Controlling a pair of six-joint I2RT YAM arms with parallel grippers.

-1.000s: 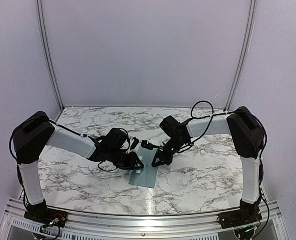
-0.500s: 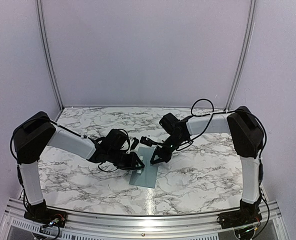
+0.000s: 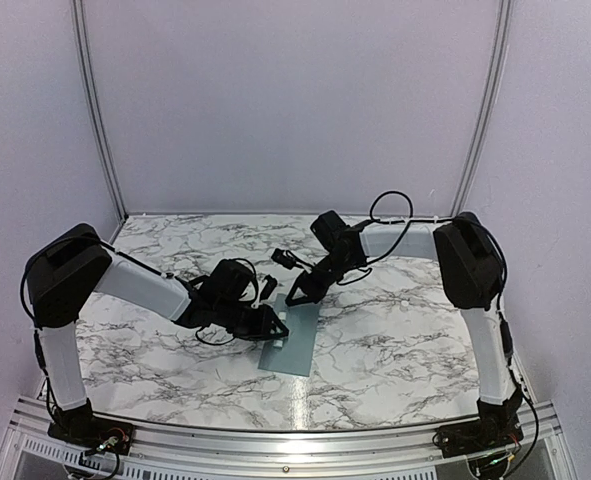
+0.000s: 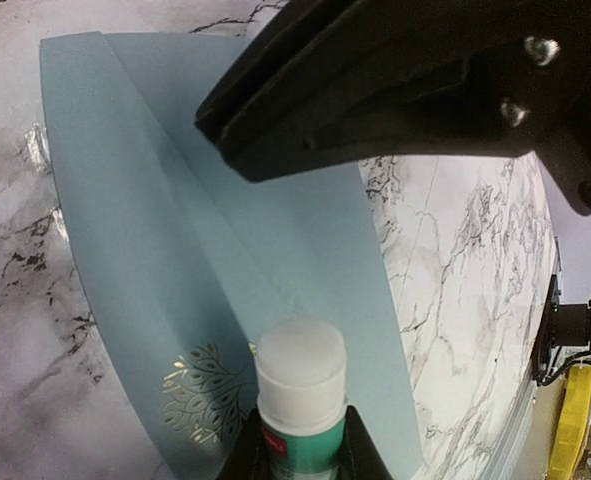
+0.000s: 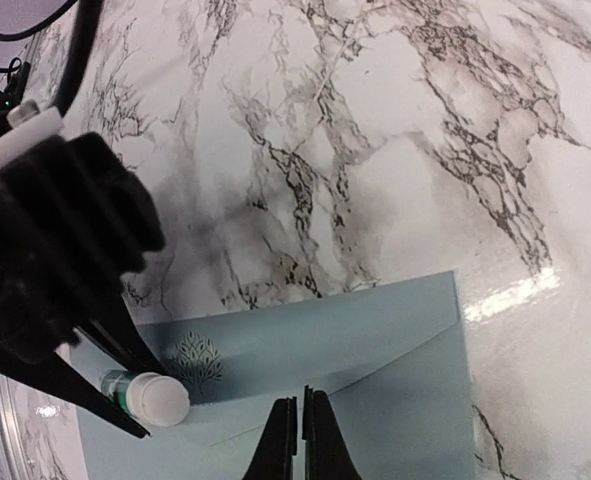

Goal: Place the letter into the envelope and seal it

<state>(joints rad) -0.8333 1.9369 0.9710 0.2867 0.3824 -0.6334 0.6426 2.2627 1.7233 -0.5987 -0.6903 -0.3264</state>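
Note:
The blue-grey envelope (image 3: pixel 295 342) lies flat on the marble table, its flap with a gold tree emblem (image 4: pixel 203 390) folded over the body. It also shows in the right wrist view (image 5: pixel 375 350). My left gripper (image 3: pixel 275 325) is shut on a glue stick with a white cap (image 4: pixel 300 372) and holds it over the envelope's flap tip; the stick also shows in the right wrist view (image 5: pixel 153 397). My right gripper (image 3: pixel 297 296) is shut and empty, hovering just above the envelope's far end (image 5: pixel 302 440). The letter does not show.
The marble table (image 3: pixel 415 340) is bounded by white walls at the back and sides, with an aluminium rail (image 3: pixel 295 440) along the near edge. The two grippers are close together over the envelope; the right one fills the top of the left wrist view (image 4: pixel 395 90).
My right gripper has lifted off the envelope and moved back and to the left. My left gripper with the glue stick has barely moved.

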